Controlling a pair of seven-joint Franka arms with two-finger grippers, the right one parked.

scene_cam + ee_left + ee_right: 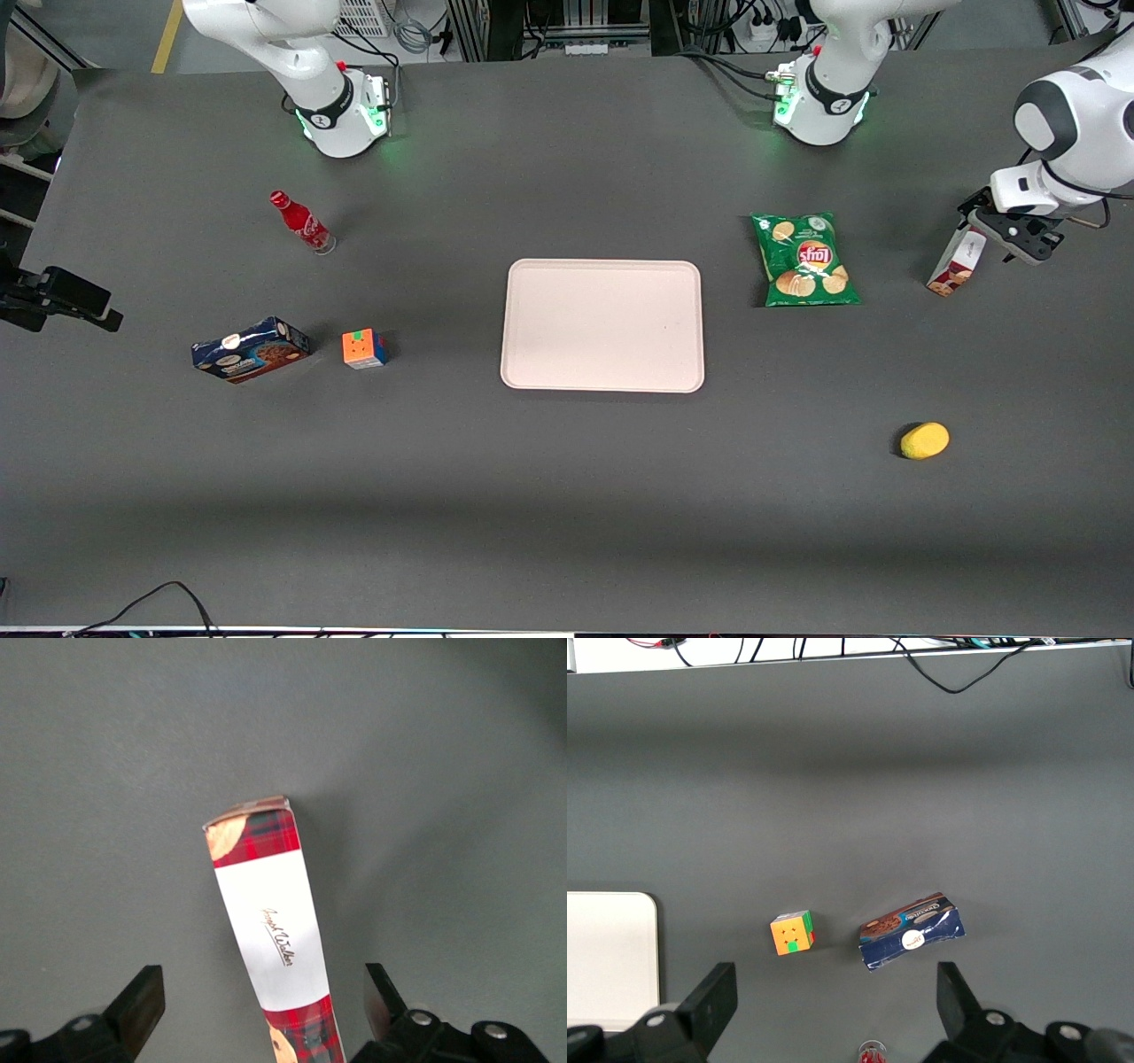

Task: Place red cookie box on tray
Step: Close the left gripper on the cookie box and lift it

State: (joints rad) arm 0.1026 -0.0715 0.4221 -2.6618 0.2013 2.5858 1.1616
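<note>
claw [1010,232] sits way out at the working arm's end of the surface [567,496], right over the top end of the red cookie box [957,263]. in the wrist view its two fingers [142,999] are spread wide with the box running down the middle between them, clear gap on each side, so it's open and not gripping anything

box looks tilted in the front view, cookie-picture end low and nearest the camera, upper end tucked under the claw. can't tell if that upper end is actually touching the claw or if the box is just leaning. white side panel with cursive lettering faces the wrist cam, plaid at both ends

tray [602,381] is in the middle of the surface, flat, well apart from the box. taking the tray as the clock centre in the front view: green chip bag [804,260] at about 2 o'clock, just beside it, between tray and box. yellow lemon-looking thing [925,440] around 4 o'clock. rubik's cube [364,348] at roughly 9, and the dark blue cookie box [251,349] farther out the same way toward the parked arm's end. red soda bottle [301,222] around 10 o'clock, standing upright
</note>
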